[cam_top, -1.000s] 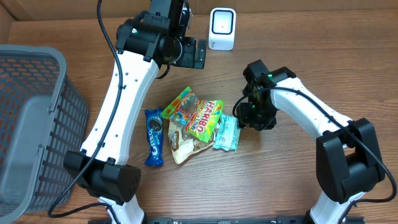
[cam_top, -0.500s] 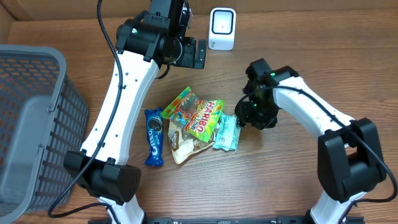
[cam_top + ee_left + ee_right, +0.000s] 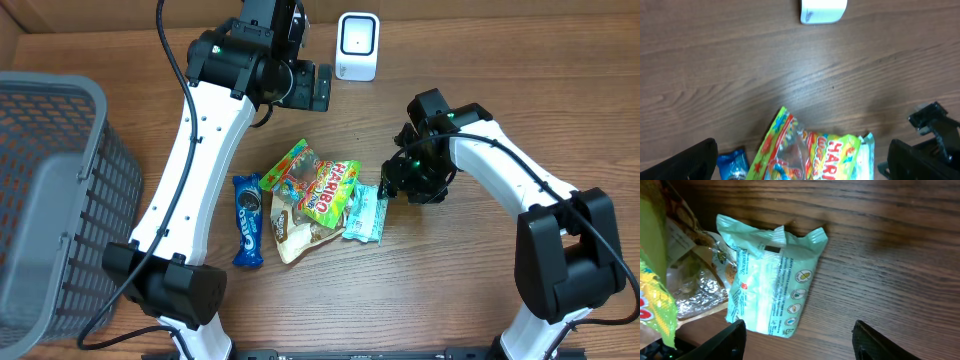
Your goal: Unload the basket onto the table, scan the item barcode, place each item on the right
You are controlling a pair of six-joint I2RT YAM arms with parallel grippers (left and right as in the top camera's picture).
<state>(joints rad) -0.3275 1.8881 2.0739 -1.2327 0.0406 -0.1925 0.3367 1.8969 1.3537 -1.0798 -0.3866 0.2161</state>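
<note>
The mint-green snack packet [image 3: 771, 275] lies flat on the wooden surface [image 3: 480, 80], at the right edge of a small heap of sweets, its printed back turned up with a small dark patch near the top edge that may be the barcode. It is too small for me to be sure. The right pincer [image 3: 799, 330] hovers just over the packet's upper right corner with its jaws spread and nothing between them, so the packet is not held.

By my reckoning the task has barely begun: nothing is lifted and nothing has been shown to the white barcode scanner [image 3: 357, 45], which stands well apart at the far edge. Picking, carrying and presenting the code are all left.

Next to the packet, a Haribo bag [image 3: 322, 185] overlaps a clear cookie packet [image 3: 290, 235], and the mint packet's left edge tucks against them, which could snag a grasp. A blue Oreo pack [image 3: 247, 220] lies beyond. The left pincer [image 3: 313, 86] hangs wide open and empty near the scanner, possibly crowding the approach. A grey basket [image 3: 50, 200] sits far left.
</note>
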